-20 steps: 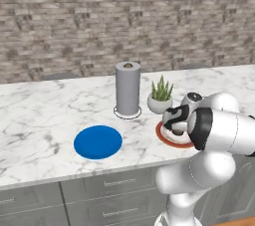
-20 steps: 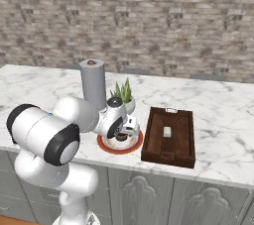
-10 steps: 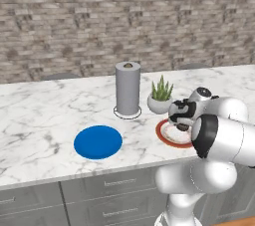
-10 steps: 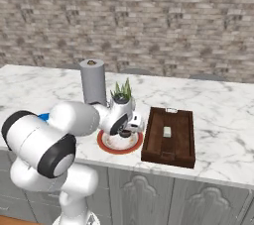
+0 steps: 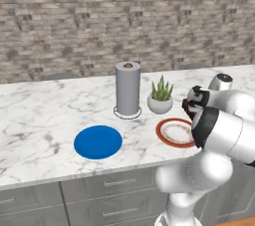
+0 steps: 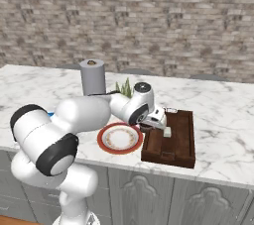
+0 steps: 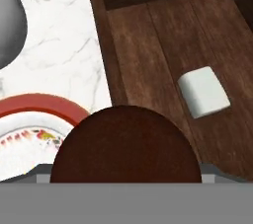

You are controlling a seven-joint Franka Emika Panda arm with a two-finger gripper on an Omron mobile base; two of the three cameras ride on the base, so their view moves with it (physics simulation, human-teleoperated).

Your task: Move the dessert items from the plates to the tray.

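Fingers of the gripper [image 6: 155,124] pinch the chocolate cupcake [image 7: 126,144], carried over the tray's near edge

Hand view: the cupcake hangs at 6 o'clock, the cream cube [image 7: 203,92] already on the tray [image 7: 148,55] at 3 o'clock, the orange-rimmed plate [image 6: 119,138] bare; the cake looks light and crumbly, best held low on its sides

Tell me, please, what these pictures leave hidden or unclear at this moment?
- Fingertips: in the hand view the cupcake covers them, so the grip itself cannot be seen.
- Tray: in the left base view the arm covers where it lies.
- Cupcake's underside: whether it clears the tray's edge cannot be told.
- Orange-rimmed plate: its right side is behind the arm.
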